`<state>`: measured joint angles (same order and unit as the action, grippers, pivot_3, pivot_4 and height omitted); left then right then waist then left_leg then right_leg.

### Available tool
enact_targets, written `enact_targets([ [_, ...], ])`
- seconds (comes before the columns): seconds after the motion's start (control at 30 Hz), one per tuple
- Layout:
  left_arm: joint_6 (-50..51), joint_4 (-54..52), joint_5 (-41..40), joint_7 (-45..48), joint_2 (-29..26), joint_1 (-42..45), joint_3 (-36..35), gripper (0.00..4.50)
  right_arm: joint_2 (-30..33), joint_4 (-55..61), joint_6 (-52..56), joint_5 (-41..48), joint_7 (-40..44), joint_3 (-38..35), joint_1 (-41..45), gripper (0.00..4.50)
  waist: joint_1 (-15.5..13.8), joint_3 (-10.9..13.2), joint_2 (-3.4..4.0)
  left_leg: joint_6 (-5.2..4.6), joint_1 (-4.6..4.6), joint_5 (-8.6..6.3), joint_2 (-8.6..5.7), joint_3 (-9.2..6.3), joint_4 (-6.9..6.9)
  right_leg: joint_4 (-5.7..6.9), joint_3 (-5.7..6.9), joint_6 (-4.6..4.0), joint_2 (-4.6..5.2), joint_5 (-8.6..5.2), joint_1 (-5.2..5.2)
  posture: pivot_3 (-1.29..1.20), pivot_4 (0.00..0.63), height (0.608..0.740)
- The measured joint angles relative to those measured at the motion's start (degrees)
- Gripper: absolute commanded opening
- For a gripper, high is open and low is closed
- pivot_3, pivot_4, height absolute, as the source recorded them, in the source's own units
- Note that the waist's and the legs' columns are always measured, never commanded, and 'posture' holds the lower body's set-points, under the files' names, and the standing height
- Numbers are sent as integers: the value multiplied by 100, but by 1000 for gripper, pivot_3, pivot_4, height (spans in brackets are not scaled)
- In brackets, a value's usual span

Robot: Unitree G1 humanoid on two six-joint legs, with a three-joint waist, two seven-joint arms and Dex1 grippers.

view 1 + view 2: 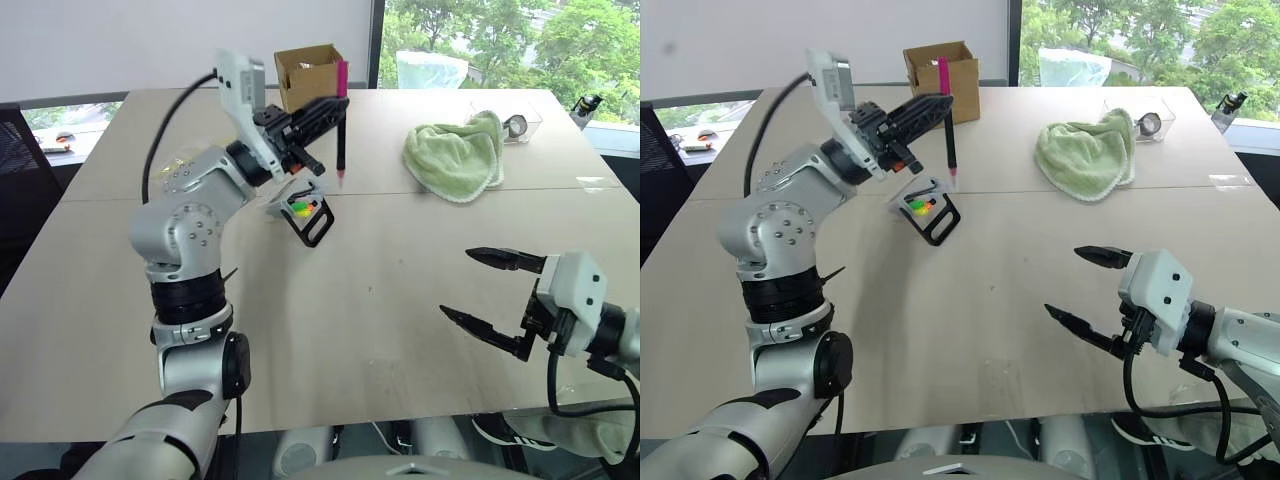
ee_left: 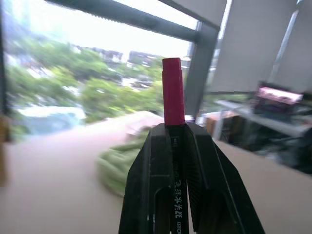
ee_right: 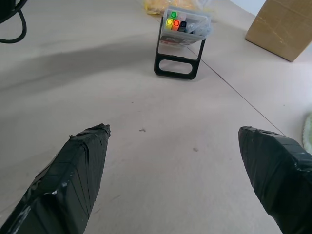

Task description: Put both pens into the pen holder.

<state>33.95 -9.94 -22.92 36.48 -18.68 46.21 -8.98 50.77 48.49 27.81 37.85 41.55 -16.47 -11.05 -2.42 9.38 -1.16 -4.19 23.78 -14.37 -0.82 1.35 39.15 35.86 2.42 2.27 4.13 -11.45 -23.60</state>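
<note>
Right now the left gripper is clamping tight on the pen, fingers pinched together around the black barrel just below the pink cap. Pen is hanging upright in the air, pink cap up, pink tip pointing down, above the bench and just beside the pen holder, slightly behind it, not touching it. In the left wrist view the pink cap is sticking out past the fingertips, with white print showing on the barrel.

Right gripper is hovering wide apart over the near right part of the bench, holding nothing, touching nothing, well apart from the holder.

Pen holder is sitting tilted on its black frame near the bench middle, clear sides, with green, yellow and orange ends plus a dark one showing inside. Whether the dark one is the second pen, cannot tell.

Brown cardboard box is standing behind the held pen. Green towel is lying crumpled on the far right.
</note>
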Motion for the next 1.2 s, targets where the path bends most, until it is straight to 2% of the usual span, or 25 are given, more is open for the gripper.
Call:
enact_targets([
  [0.07, -713, -10, 459, -76, -46, -127, 301, 31, -2, -2, 0, -30, 2, 23, 35, 4500, 3, -1, 1, 1, 0, 0, 0, 2, 0, -4, -4, -1, 10, 1, 0, 0, 150, 740],
  [0.2, -2739, -50, 1772, -206, -395, -1086, 1096, 31, -42, -4, 13, -92, -1, 53, 36, 4500, 26, -2, 3, 5, 0, 0, 3, 11, -12, -5, -14, -3, 15, 1, -12, 0, 150, 740],
  [0.33, -4129, 72, 2686, -547, -626, -1656, 1381, 31, -47, -3, 52, -92, 16, 52, 38, 4500, -10, -2, 4, -11, 3, -10, 6, 5, -16, -4, -1, -5, 27, 2, -14, 0, 150, 740],
  [0.5, -4856, 315, 3112, -903, -671, -1954, 1409, 31, -47, -9, 86, 72, 64, -30, 131, 4500, 3, -4, 5, -15, -3, -11, 4, 10, -15, -5, 3, -10, 38, 11, -12, 0, 150, 740],
  [0.73, -5210, 722, 3224, -1043, -661, -2042, 1415, 31, -82, -12, 96, 312, 41, -154, 253, 4500, 4, -4, 5, -14, 0, -11, 4, 5, -15, -4, 16, -6, 36, 13, -13, 0, 150, 740],
  [1.03, -5791, 1530, 3360, -1194, -808, -1988, 1396, 31, -282, 48, 204, 1171, -412, -496, 634, 4500, 5, -3, 5, -15, 0, -11, 4, 5, -15, -4, 18, -2, 34, 16, -12, 0, 150, 740],
  [1.07, -5814, 1559, 3345, -1193, -826, -1988, 1387, 853, -281, 52, 211, 1198, -448, -496, 634, 4500, 6, -3, 5, -15, 0, -11, 4, 5, -15, -4, 18, -2, 34, 16, -12, 0, 150, 740],
  [1.13, -5844, 1578, 3263, -1175, -836, -1989, 1359, 1273, -280, 56, 219, 1237, -488, -496, 634, 4500, 5, -4, 5, -15, 1, -11, 4, 5, -15, -4, 18, -2, 35, 16, -12, 0, 150, 740],
  [1.2, -6014, 1509, 3004, -1052, -901, -2023, 1342, 2221, -278, 65, 232, 1274, -562, -496, 634, 4500, 11, -3, 5, -15, 1, -11, 4, 5, -15, -4, 17, -3, 36, 15, -12, 0, 150, 740],
])
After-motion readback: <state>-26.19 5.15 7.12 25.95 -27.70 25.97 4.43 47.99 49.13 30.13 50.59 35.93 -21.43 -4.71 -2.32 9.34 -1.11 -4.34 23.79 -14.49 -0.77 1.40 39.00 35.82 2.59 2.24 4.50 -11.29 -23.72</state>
